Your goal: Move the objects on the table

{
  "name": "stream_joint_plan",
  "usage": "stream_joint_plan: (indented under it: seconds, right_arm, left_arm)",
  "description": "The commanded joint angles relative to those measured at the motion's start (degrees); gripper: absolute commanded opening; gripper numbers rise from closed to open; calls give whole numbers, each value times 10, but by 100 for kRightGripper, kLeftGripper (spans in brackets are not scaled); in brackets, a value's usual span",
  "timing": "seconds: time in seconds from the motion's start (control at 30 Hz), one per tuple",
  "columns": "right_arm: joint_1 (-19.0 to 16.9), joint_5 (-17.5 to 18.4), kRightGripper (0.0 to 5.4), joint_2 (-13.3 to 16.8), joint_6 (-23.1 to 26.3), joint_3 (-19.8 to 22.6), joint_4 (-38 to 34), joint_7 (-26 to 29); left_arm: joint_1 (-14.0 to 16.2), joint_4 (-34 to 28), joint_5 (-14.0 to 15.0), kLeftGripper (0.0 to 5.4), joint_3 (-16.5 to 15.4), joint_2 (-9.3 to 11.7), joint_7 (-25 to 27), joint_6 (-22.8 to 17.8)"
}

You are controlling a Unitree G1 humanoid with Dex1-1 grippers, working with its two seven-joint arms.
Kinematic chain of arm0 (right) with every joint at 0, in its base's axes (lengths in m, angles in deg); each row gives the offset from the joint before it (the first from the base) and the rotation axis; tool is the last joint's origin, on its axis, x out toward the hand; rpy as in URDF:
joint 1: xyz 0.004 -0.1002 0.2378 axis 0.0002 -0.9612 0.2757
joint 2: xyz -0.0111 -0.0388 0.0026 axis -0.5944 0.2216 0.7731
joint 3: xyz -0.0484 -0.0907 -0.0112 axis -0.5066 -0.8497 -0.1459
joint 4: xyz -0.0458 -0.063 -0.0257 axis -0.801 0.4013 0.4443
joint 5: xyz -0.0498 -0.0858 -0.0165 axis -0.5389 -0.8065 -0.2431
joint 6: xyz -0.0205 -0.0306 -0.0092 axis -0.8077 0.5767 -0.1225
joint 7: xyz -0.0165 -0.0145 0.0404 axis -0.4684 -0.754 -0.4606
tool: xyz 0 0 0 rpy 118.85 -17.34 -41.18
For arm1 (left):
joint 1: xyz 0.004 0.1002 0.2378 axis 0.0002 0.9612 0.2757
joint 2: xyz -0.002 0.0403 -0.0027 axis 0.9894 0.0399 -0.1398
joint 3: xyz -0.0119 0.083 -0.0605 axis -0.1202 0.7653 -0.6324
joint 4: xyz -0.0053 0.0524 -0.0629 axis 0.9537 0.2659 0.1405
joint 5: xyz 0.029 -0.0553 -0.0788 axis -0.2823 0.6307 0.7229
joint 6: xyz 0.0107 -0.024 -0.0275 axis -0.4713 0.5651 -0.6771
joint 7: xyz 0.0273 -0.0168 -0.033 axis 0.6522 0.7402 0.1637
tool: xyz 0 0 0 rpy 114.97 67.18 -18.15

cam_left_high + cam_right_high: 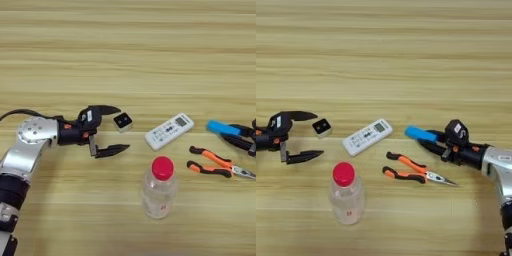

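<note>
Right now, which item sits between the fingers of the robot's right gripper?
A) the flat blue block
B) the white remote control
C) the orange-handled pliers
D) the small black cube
A: in the right eye view the right gripper is closed on the flat blue block, while the remote, pliers and cube lie free on the table; the left gripper is open near the cube.

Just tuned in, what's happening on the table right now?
The right gripper has its jaws shut on the blue block, just above the orange-handled pliers. The left gripper has its jaws open beside the small black cube, not holding it. The white remote and the red-capped bottle sit untouched on the table.
</note>
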Motion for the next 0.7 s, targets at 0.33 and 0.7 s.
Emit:
stream_joint_plan:
  seconds: [0.33,0.7]
  right_arm:
    - [-2,-22,179,6,-7,-13,29,-1]
    - [2,-13,303,3,-11,-6,19,-3]
  left_arm:
    - [-9,9,-2,540,-10,-1,-2,6]
    - [-4,5,9,540,-22,-11,-12,2]
